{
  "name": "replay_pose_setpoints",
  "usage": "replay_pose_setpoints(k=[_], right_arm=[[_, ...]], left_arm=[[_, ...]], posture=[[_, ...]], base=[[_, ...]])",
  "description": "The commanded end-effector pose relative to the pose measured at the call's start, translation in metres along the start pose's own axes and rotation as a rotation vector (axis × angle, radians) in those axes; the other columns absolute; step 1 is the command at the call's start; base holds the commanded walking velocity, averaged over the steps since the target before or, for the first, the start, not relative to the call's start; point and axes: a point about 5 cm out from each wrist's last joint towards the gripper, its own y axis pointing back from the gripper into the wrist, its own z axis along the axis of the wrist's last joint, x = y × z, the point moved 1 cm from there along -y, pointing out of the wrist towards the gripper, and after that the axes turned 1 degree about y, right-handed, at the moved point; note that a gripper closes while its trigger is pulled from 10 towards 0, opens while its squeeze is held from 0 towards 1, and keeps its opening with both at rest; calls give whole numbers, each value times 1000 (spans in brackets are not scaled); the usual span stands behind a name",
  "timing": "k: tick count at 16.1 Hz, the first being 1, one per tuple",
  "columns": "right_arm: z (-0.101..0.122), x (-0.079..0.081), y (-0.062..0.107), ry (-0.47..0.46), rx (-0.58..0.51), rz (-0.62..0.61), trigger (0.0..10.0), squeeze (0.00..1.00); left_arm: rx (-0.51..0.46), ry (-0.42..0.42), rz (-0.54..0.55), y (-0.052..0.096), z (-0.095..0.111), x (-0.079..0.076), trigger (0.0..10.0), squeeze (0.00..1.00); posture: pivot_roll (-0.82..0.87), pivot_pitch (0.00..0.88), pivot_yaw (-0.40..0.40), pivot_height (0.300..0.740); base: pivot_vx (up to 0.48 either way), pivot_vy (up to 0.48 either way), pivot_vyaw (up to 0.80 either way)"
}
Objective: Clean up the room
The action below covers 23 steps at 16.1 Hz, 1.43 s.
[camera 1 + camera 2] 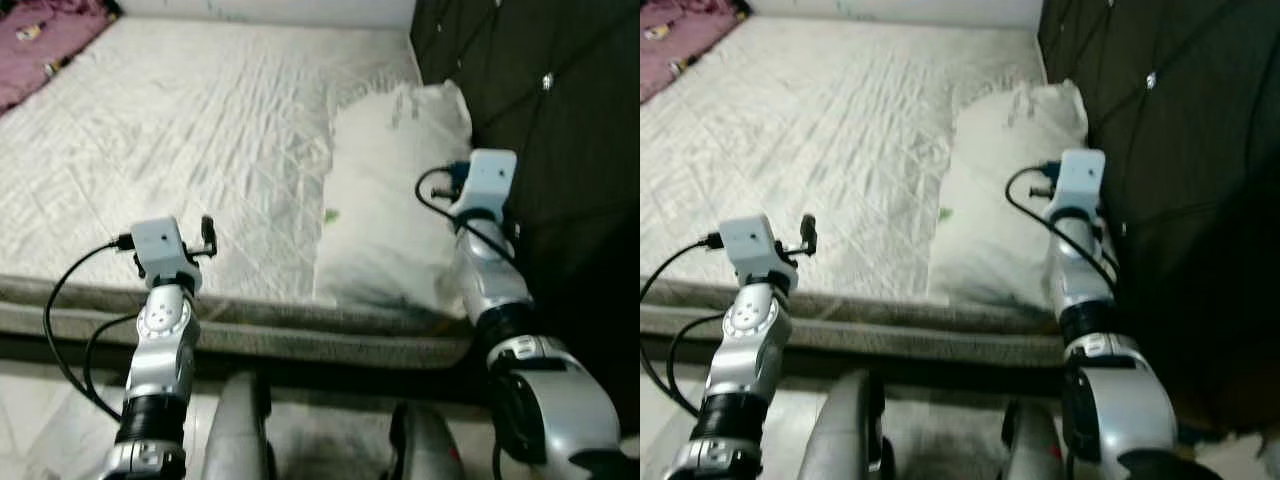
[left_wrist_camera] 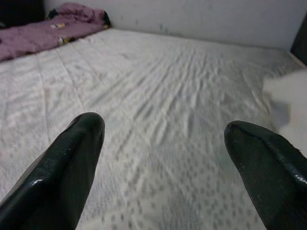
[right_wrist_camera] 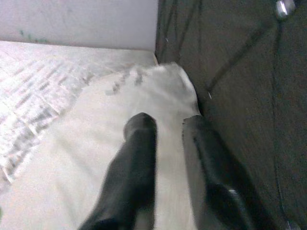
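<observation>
The robot stands at the side of a bed (image 1: 200, 120) whose pale quilted mattress is mostly bare, with a white pillow (image 1: 390, 190) lying at the head end against the dark tufted headboard (image 1: 540, 110). The step in hand looks like tidying the bedding: the right gripper (image 3: 165, 127) is stretched out over the pillow, close to where it meets the headboard, its jaws nearly pressed together with a thin gap and nothing visibly pinched between them. The left gripper (image 2: 163, 139) hangs over the near edge of the mattress with its jaws spread wide and empty, aimed across the open sheet. A crumpled purple blanket (image 1: 45, 45) lies at the far left corner of the bed, well apart from both arms, and is probably another item to be dealt with. The next move likely calls for the right jaws to open and take a fold of the pillow, or to push it square. Room is tight on the right, where the headboard stands just beside the arm; the middle of the mattress offers plenty of free space, and the mattress edge runs just under the left wrist.
</observation>
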Motion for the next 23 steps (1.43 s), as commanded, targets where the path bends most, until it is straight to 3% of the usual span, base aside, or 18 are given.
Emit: replay_pose_setpoints(k=[1, 4, 9, 12, 14, 17, 20, 23], right_arm=[[4, -1, -3, 10, -11, 3, 10000, 1000], [6, -2, -3, -2, -22, -5, 10000, 1000], [5, 10, 1, -32, -30, 11, 10000, 1000], [25, 37, 5, 6, -125, 126, 10000, 1000], [25, 52, 11, 25, -129, 194, 10000, 1000], [10, 75, 28, 26, -113, 289, 10000, 1000], [-4, 65, 39, -11, -108, 215, 10000, 1000], [-25, 35, 47, -26, -41, 65, 10000, 1000]], left_arm=[[-22, 0, 16, -5, 5, 4, 10000, 0], [-34, 6, 17, -11, 9, 3, 10000, 0], [-77, 6, -2, -21, 21, 0, 10000, 0], [-120, -42, -81, -22, 33, -6, 10000, 0], [-141, -69, -91, -22, 38, -1, 10000, 0], [-120, -75, -44, -15, 28, 14, 10000, 0], [-117, -57, -26, -5, 21, 14, 10000, 0], [-110, -36, -28, 5, 15, 3, 10000, 0]], posture=[[103, 0, 0, 705], [90, 0, 9, 739], [74, 0, 33, 740], [75, 0, 77, 740], [101, 0, 78, 740], [112, 0, 70, 740], [122, 0, 45, 740], [93, 0, 37, 740]], base=[[0, 0, 0], [0, 0, 0], [0, 0, 0], [0, 0, 0], [0, 0, 0], [0, 0, 0], [0, 0, 0], [0, 0, 0]])
